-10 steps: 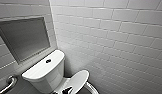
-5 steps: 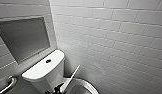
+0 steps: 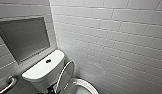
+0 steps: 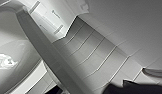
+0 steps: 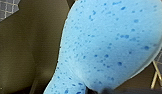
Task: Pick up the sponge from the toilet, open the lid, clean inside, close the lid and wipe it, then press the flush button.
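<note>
The white toilet [image 3: 43, 70] stands low in the head view, its tank against the wall. Its lid [image 3: 64, 75] is raised steeply on edge between the tank and the bowl rim [image 3: 83, 83]. A dark piece of my left gripper [image 3: 50, 89] shows at the foot of the lid, beside the tank. In the left wrist view the lid's edge [image 4: 47, 55] runs close by as a slanted band, with the bowl [image 4: 14, 57] beyond it. The blue speckled sponge [image 5: 109, 45] looms large in the right wrist view, pinched at its narrow end by my right gripper [image 5: 97, 90], which is shut on it.
A round flush button [image 3: 48, 60] sits on the tank top. A metal grab bar [image 3: 8, 83] is fixed to the wall left of the tank. A recessed grey niche [image 3: 24, 37] lies above it. White tiled wall [image 3: 109, 37] closes off the right.
The lid has swung up from a half-raised slant to a steep stand near the tank. The sponge stays in my right gripper.
</note>
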Robot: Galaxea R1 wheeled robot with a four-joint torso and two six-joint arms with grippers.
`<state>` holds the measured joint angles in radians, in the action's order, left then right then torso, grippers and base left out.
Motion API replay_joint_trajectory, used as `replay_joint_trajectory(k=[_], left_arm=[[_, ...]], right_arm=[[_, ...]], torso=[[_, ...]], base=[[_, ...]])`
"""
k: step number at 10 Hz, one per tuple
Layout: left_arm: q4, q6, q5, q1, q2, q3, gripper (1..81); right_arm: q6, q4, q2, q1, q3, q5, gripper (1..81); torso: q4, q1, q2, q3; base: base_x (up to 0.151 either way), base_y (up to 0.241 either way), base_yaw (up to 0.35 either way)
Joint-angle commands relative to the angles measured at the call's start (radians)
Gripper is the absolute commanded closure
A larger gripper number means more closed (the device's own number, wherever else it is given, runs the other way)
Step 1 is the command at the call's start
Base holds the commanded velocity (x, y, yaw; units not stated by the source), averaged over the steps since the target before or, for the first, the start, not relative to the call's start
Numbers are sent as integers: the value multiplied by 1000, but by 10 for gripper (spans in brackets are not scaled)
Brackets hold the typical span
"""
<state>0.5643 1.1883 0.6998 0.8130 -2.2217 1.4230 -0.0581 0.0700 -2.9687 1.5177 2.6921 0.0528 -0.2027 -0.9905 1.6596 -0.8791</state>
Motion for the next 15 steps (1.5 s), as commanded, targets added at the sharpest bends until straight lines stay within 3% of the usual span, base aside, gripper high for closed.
replay_joint_trajectory(k=[1, 6, 10, 15], left_arm=[[19, 40, -32, -107, 52, -13, 10], [11, 166, -101, -152, 86, 109, 10], [11, 200, -132, -183, 82, 178, 10], [-173, 194, -138, -77, 94, 177, 10]], right_arm=[[-2, 13, -2, -43, 0, -25, 811], [-2, 13, -9, -32, 0, -25, 811], [-2, 27, -11, -20, 3, -25, 811], [-2, 25, -14, -30, 6, -27, 811]], torso=[[0, 0, 0, 0], [0, 0, 0, 0], [0, 0, 0, 0], [0, 0, 0, 0]], base=[[0, 0, 0], [0, 0, 0], [0, 0, 0], [0, 0, 0]])
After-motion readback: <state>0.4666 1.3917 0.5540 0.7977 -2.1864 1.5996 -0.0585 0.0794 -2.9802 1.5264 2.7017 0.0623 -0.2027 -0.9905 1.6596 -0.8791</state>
